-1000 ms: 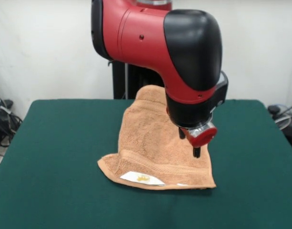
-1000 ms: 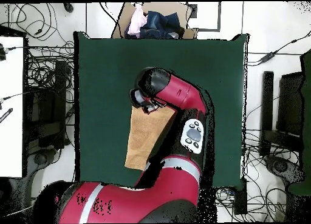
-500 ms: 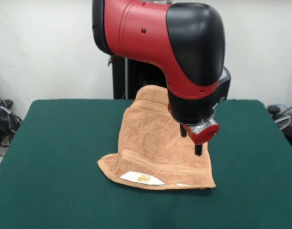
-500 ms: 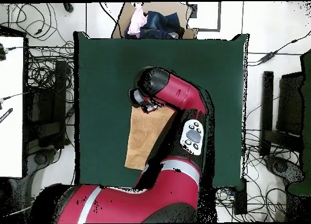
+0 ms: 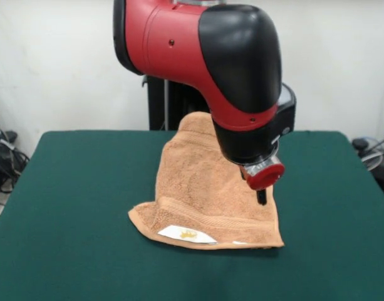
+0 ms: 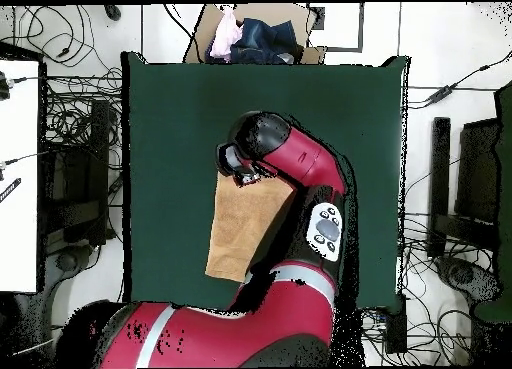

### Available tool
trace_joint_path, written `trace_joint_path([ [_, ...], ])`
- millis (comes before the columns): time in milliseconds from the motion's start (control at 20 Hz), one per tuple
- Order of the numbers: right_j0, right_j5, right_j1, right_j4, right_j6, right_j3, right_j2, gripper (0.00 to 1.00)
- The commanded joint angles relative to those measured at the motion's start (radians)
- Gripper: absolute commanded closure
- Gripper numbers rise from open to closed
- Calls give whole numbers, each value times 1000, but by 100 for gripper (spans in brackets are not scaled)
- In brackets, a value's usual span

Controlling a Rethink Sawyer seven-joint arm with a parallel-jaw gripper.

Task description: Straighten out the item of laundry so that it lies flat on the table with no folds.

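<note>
The item of laundry point(image 5: 198, 188) is a peach-orange towel lying folded on the green table point(image 5: 72, 188), with its far end running back toward the table's rear edge. A white label with a yellow mark point(image 5: 186, 234) shows on its near edge, and the near left corner is humped up. My gripper point(image 5: 260, 197) hangs high over the towel's right side, well clear of the cloth. In the overhead view the towel point(image 6: 238, 230) is a long strip, and the gripper point(image 6: 242, 175) sits at its upper end, with the arm covering the towel's right part.
A cardboard box of clothes point(image 6: 255, 33) stands just past the table's top edge in the overhead view. Cables and equipment point(image 6: 60, 185) lie on the floor around the table. Wide green table point(image 6: 170, 125) surrounds the towel.
The arm's black and red head has shifted a little to the left in the front view. The gripper stays over the towel's right side, and the towel has not moved.
</note>
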State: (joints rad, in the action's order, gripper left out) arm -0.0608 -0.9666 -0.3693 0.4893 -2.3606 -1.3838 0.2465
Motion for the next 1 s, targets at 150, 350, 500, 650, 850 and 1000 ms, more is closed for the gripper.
trace_joint_path([
  [150,-5,125,49,129,-272,-180,-60,0],
  [350,-4,190,45,136,-225,-218,-52,0],
  [500,-6,149,68,91,-213,-166,-26,0],
  [650,-23,170,82,70,-170,-159,-27,0],
  [850,-47,187,101,32,-110,-137,-17,0],
  [1000,-68,195,118,8,-69,-115,-15,0],
])
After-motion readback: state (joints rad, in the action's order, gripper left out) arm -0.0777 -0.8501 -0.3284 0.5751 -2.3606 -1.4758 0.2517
